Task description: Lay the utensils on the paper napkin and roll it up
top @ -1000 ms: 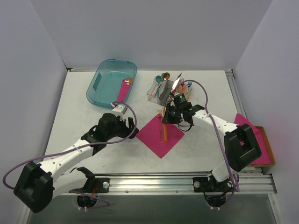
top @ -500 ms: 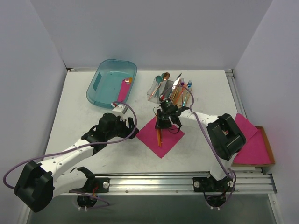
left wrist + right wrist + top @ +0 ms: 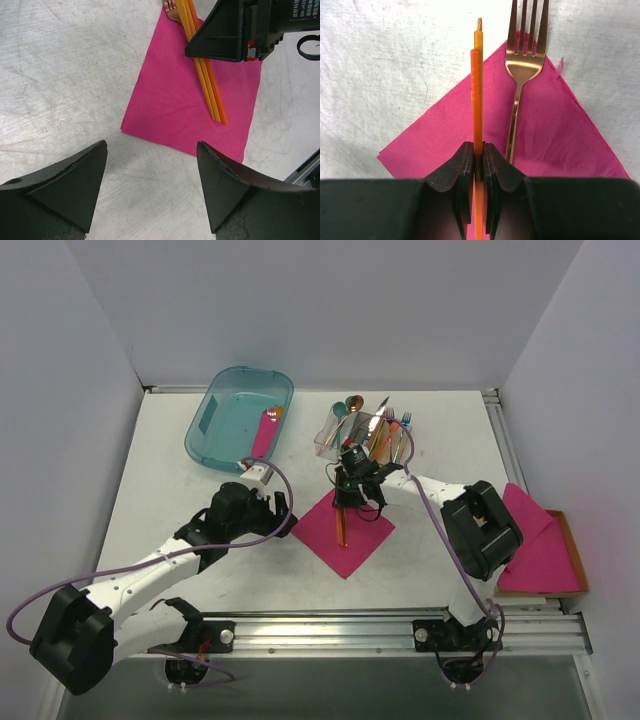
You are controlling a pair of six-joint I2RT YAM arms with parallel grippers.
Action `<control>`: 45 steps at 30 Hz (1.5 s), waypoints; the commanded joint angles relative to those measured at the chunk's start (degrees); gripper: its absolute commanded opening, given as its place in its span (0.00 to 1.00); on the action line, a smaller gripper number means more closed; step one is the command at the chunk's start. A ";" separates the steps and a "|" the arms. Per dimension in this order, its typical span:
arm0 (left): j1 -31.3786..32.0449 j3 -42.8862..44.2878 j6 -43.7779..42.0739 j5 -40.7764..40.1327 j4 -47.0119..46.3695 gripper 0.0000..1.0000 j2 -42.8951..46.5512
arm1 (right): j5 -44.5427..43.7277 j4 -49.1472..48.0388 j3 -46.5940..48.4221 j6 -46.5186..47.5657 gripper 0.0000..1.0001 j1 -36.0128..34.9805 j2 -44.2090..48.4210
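Note:
The pink paper napkin (image 3: 345, 535) lies as a diamond at the table's middle. A copper fork (image 3: 519, 75) rests on it, tines over the far corner. My right gripper (image 3: 346, 498) (image 3: 479, 148) hovers over the napkin's far half, shut on a slim orange-copper utensil (image 3: 477, 90) seen edge-on and running alongside the fork. In the left wrist view the orange utensils (image 3: 207, 85) cross the napkin (image 3: 185, 110) under the right gripper's black body (image 3: 235, 30). My left gripper (image 3: 285, 512) (image 3: 151, 147) stands open and empty over bare table, just off the napkin's left corner.
A teal tub (image 3: 225, 425) at the back left holds a pink roll (image 3: 264, 433). A clear cutlery holder (image 3: 368, 432) with teal and copper pieces stands behind the napkin. A stack of pink sheets (image 3: 545, 545) sits in a wooden tray at the right edge.
My right arm has shifted a little left over the napkin's far half, carrying the orange utensil. The left arm has not moved.

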State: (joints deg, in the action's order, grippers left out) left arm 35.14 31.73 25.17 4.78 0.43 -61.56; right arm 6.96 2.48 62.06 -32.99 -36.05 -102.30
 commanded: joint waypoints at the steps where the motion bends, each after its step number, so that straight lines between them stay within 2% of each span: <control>1: -0.15 0.18 -0.73 0.50 -1.04 0.81 0.56 | -1.86 1.83 2.27 0.39 0.10 -0.33 -1.06; 7: -0.16 0.09 -0.73 0.50 -1.04 0.81 0.65 | -3.44 2.62 2.62 0.39 0.15 -0.68 -1.67; 9: -0.15 0.00 -0.73 0.58 -1.13 0.81 0.65 | -3.97 3.23 2.89 0.56 0.21 -1.04 -1.50; 14: -0.15 0.09 -0.73 0.76 -1.31 0.81 0.65 | -6.26 5.25 3.77 0.91 0.26 -1.74 -1.32; 22: -0.15 0.09 -0.73 0.76 -1.31 0.81 0.39 | -6.79 5.61 3.94 1.26 0.28 -2.53 -0.18; 27: -0.15 0.18 -0.73 0.85 -1.48 0.81 0.30 | -10.73 7.45 5.52 3.20 0.31 -5.34 -0.70; 33: -0.15 0.09 -0.73 0.76 -1.39 0.81 0.48 | -10.83 7.62 6.49 4.87 0.31 -6.92 -2.02; 45: -0.24 0.18 -0.82 0.67 -1.39 0.81 0.30 | -18.12 11.58 10.36 6.10 0.28 -9.47 -6.68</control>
State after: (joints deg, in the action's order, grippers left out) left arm 35.14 31.73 25.17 4.82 0.40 -61.56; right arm -6.96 10.63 69.97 -27.88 -44.64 -107.98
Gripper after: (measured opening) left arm 0.812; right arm 0.283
